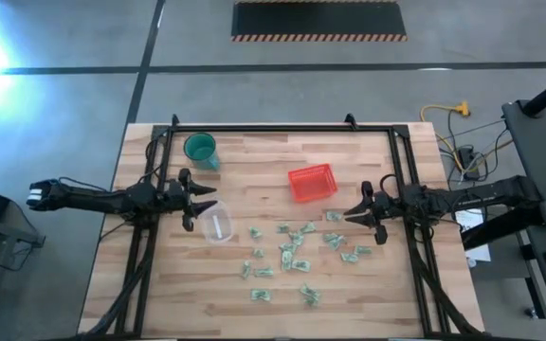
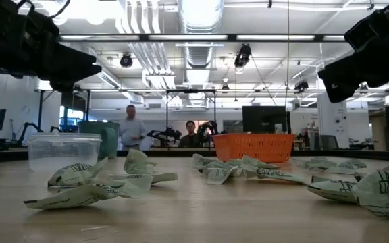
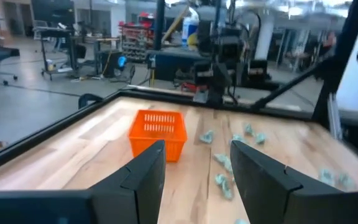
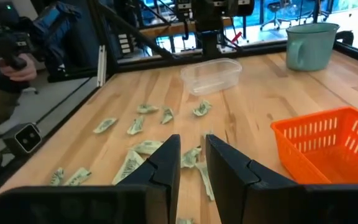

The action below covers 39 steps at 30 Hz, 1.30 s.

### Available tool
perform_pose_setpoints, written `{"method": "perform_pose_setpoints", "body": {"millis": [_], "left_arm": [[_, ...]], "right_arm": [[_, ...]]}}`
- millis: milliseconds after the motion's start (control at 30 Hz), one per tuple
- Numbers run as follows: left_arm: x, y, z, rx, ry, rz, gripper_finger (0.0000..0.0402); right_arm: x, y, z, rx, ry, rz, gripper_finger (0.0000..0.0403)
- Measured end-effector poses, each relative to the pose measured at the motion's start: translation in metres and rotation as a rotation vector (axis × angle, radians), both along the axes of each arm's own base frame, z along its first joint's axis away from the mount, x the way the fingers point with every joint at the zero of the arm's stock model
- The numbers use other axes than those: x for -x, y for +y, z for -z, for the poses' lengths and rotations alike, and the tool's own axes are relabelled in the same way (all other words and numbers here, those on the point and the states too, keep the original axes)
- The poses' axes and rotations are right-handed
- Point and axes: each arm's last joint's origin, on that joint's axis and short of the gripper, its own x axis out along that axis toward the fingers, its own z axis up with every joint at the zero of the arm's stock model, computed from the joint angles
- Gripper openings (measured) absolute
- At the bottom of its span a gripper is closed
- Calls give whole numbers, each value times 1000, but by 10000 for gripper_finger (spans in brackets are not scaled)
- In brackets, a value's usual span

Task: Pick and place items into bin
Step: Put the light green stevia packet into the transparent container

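Small, crumpled, pale green and white flat pieces point(image 1: 290, 254) were scattered on the wooden table point(image 1: 159, 294) beside the red square plastic basket point(image 1: 312, 182), which looked empty. Left gripper point(image 1: 195, 209) and right gripper point(image 1: 355, 214) were held slightly open, gripping nothing.

This is looking like a robotics lab or workshop. Exposed ventilation ducts point(image 2: 194, 27) and lamps are hanging under an open ceiling. Two people point(image 2: 132, 128) are standing far behind the wooden table point(image 1: 254, 156), among other robot arms point(image 2: 171, 133) and monitors point(image 2: 265, 119). A hazard-striped black mat point(image 1: 318, 21) is lying on the grey concrete floor point(image 1: 64, 114).
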Motion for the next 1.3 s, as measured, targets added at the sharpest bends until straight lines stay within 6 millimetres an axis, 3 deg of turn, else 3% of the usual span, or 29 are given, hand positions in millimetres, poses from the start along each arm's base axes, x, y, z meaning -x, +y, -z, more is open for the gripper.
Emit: {"method": "perform_pose_setpoints", "body": {"millis": [267, 433, 667, 967, 1133, 1300], "left_arm": [[-8, -7, -16, -109, -122, 172, 164], [-18, -12, -19, -231, -167, 199, 164], [-34, -14, -38, -236, -305, 182, 164], [-61, -16, -46, -407, -188, 152, 164], [-72, -17, -62, -484, -176, 114, 164], [-82, -17, -80, -519, -53, 107, 164]], "right_arm": [[-1, 0, -8, 132, -108, -18, 68], [-1, 0, -11, 192, -143, -22, 68], [-1, 0, -14, 242, -186, -21, 68], [-4, 0, -39, 275, -222, -19, 68], [-5, 0, -55, 325, -168, -30, 68], [-4, 0, -69, 359, -103, -43, 68]]}}
